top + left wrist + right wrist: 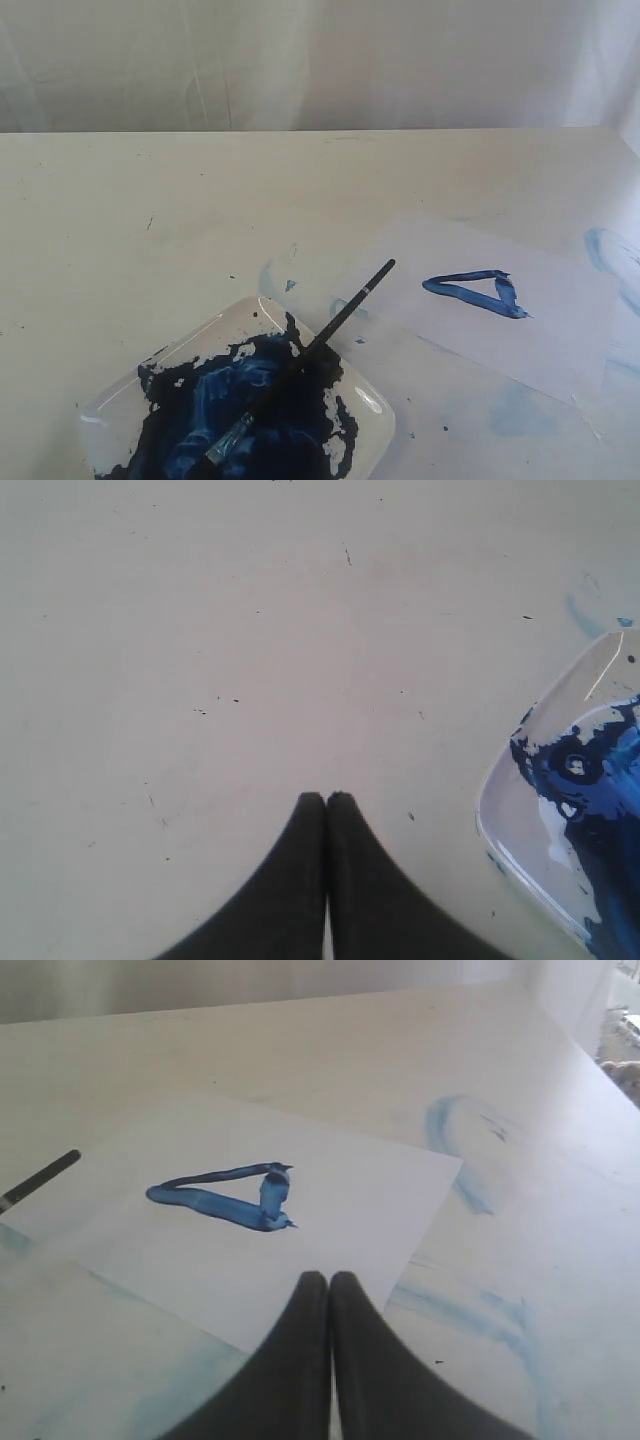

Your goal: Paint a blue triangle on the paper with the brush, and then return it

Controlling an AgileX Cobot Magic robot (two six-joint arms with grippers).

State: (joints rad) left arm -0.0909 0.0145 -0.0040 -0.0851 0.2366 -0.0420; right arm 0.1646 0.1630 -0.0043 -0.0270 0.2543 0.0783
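The brush (310, 355) lies across the glass dish (375, 400), bristles in the blue paint, handle tip resting over the paper's edge; its handle end (40, 1179) shows in the right wrist view. A dark blue triangle (478, 291) (228, 1196) is painted on the white paper (540, 330) (350, 1200). My right gripper (329, 1277) is shut and holds nothing, hovering at the paper's near edge. My left gripper (326, 798) is shut and holds nothing, over bare table beside the dish (520, 810). Neither gripper shows in the exterior view.
Pale blue smears mark the table (150, 200) at the right (610, 250) (460, 1130) and around the paper (480, 1310). The dish holds a dark blue paint pool (200, 410) (600, 780). A white curtain hangs behind the table's far edge.
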